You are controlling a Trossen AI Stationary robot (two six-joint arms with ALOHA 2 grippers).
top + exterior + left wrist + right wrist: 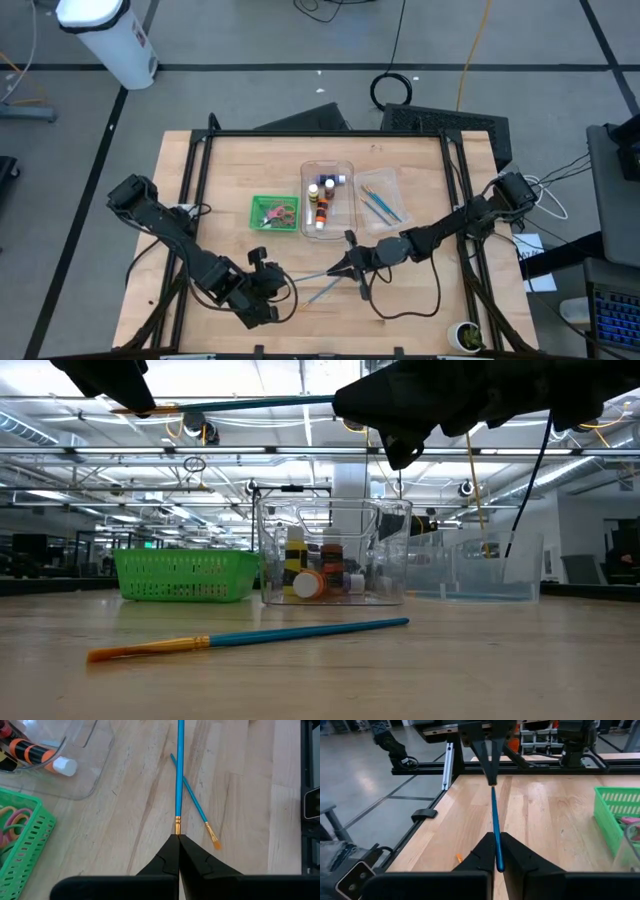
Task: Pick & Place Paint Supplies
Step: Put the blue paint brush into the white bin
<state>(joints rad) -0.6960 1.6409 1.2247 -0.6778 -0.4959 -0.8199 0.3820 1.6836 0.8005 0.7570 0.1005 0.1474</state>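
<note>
A thin blue brush point(250, 403) hangs level above the table, stretched between my two grippers. My left gripper point(178, 836), at the near left point(272, 283), is shut on its ferrule end. My right gripper point(498, 836), near the table's middle front point(350, 265), is shut on the other end. A second blue brush with orange bristles point(250, 637) lies flat on the table below them point(192, 800). My left gripper pinches the brush at its gold ferrule point(177, 826) between its two fingertips. The handle runs straight on ahead of the fingers, and the bristles are hidden between them. The brush is lifted clear of the table, about level. My right gripper pinches the free end of the blue handle point(494, 822) between its two fingers. It comes about level from the table's right side, with the fingers lying along the brush. The handle runs on ahead to the left gripper, clear of the table.
A green basket point(273, 213) with scissors stands left of centre. Beside it is a clear bin point(328, 172) with paint bottles, then a clear tray point(392, 185) with blue brushes. A dark frame point(200, 180) edges the table. Bare wood lies at the front.
</note>
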